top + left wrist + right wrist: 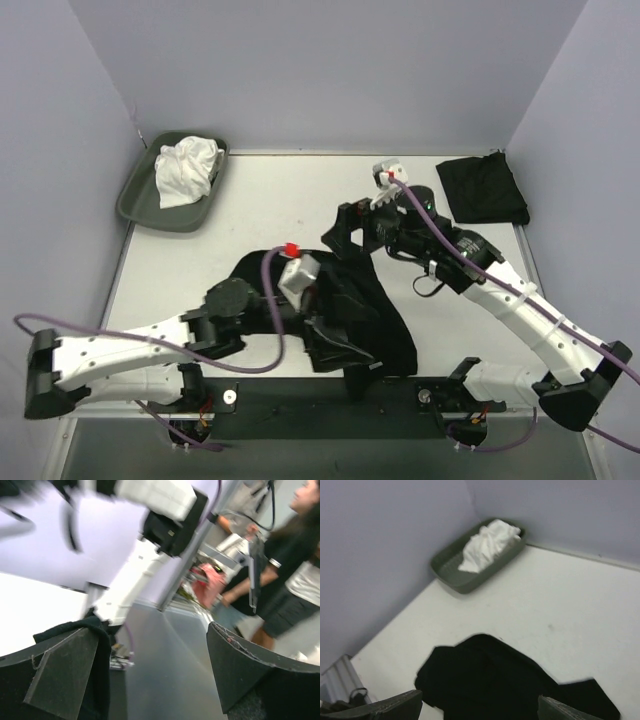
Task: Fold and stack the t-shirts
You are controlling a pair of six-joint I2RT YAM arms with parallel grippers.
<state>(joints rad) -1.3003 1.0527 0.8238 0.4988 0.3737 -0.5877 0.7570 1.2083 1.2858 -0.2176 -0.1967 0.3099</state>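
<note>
T-shirts: the folded shirt (483,190) lies flat at far right, so I count that one done. The rumpled shirt (385,318) is heaped near centre between both arms, neither folded nor stacked. My left gripper (155,680) has jaws wide apart, cloth draped against one finger, nothing clamped. My right gripper (477,712) is also spread, empty, above the heap. Roughly halfway, I reckon.

The crumpled thin black t-shirt (350,315) toward six o'clock is plain black, unpatterned, as is the folded black cloth t-shirt (483,190) at two o'clock. The flat white counter (270,200) is unmarked. At ten o'clock, the shallow grey-green plastic tray (133,197) holds a bunched white cloth (187,170). The smooth walls (330,70) are pale lilac.
</note>
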